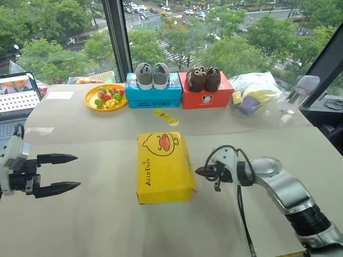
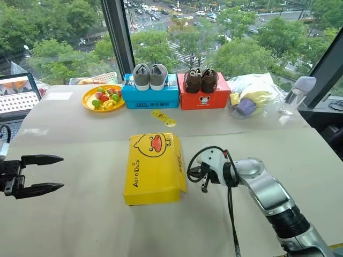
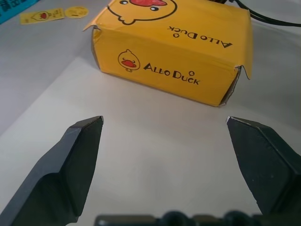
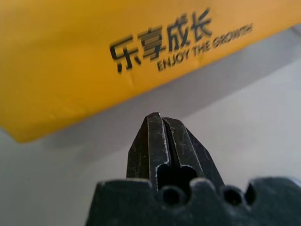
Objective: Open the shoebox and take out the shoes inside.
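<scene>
The shoebox (image 1: 163, 166) lies closed in the middle of the table, its yellow lid showing a duck face and "AlloDuck" lettering. The shoes are hidden. My right gripper (image 1: 199, 171) is shut with nothing in it, its tip just off the box's right side near the table surface; the right wrist view has the closed fingers (image 4: 162, 141) pointing at the lower edge of the yellow lid (image 4: 94, 56). My left gripper (image 1: 74, 172) hangs open well to the left of the box, and its wrist view looks between the two fingers (image 3: 77, 155) at the box's long side (image 3: 174, 70).
At the back stand a blue box (image 1: 153, 93) with grey shoes on it, a red box (image 1: 206, 93) with brown shoes, a yellow plate of fruit (image 1: 105, 97) and a plastic bag (image 1: 257, 99). Yellow stickers (image 1: 166, 116) lie behind the shoebox. A laptop (image 1: 16, 99) sits at the far left.
</scene>
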You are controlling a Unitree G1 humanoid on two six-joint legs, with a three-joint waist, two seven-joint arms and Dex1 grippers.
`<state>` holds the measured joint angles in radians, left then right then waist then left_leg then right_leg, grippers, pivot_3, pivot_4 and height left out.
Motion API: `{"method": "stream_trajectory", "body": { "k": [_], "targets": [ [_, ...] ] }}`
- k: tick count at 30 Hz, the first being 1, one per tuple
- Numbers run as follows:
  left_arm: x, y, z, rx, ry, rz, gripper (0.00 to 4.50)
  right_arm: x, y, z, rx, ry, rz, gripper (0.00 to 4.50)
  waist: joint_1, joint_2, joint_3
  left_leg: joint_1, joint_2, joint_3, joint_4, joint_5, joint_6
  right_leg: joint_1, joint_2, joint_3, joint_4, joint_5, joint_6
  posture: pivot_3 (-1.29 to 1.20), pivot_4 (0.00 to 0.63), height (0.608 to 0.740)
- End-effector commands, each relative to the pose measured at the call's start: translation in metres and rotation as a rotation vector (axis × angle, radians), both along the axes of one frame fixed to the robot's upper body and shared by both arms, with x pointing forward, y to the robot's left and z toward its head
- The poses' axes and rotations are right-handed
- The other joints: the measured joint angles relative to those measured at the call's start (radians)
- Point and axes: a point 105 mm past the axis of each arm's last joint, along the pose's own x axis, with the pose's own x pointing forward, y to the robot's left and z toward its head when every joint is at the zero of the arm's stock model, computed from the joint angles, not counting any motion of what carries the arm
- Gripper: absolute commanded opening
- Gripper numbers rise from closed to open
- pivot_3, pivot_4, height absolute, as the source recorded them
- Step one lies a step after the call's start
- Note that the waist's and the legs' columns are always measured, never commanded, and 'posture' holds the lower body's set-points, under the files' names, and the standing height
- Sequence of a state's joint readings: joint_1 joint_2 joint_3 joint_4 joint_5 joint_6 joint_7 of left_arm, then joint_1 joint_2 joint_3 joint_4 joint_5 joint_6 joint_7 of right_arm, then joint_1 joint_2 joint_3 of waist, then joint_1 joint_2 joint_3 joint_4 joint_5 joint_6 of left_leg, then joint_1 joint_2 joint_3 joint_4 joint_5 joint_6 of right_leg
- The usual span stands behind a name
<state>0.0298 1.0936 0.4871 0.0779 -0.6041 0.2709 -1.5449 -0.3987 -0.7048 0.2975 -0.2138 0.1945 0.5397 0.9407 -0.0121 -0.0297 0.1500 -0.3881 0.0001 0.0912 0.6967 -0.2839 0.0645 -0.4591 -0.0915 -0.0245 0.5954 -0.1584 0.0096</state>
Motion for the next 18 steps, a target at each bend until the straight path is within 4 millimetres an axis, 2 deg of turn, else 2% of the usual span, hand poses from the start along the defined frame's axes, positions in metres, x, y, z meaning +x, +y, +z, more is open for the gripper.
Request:
{"method": "stream_trajectory", "body": {
  "k": [1,6,14,18],
  "targets": [
    [0.001,-0.005,0.005,0.011,-0.032,-0.044,4.50,0.007,0.007,0.004,-0.004,-0.052,0.033,0.01,0.000,0.000,0.000,0.000,0.000,0.000,0.000,0.000,0.000,0.000,0.000,0.000,0.000,0.000,0.000,0.00,0.150,0.731],
    [0.004,-0.007,0.001,0.018,-0.035,-0.051,4.50,0.010,0.023,0.009,0.044,-0.058,0.060,0.01,-0.002,0.000,0.000,0.000,0.001,0.000,0.000,0.001,-0.002,0.000,0.001,0.000,0.001,0.000,0.000,0.00,0.150,0.731],
    [0.007,-0.006,0.002,0.022,-0.044,-0.052,4.50,0.007,0.033,0.054,0.176,-0.082,0.085,0.01,-0.001,0.000,0.000,0.000,0.001,-0.001,0.000,0.001,-0.002,0.000,0.001,-0.001,0.001,0.000,0.000,0.00,0.150,0.731],
    [0.007,-0.006,0.003,0.028,-0.047,-0.055,4.50,0.000,0.048,0.084,0.252,-0.101,0.135,0.01,-0.002,0.000,0.000,0.000,0.001,-0.001,0.000,0.001,-0.002,-0.001,0.001,-0.001,0.001,0.001,-0.001,0.00,0.150,0.731]
  ]
}}
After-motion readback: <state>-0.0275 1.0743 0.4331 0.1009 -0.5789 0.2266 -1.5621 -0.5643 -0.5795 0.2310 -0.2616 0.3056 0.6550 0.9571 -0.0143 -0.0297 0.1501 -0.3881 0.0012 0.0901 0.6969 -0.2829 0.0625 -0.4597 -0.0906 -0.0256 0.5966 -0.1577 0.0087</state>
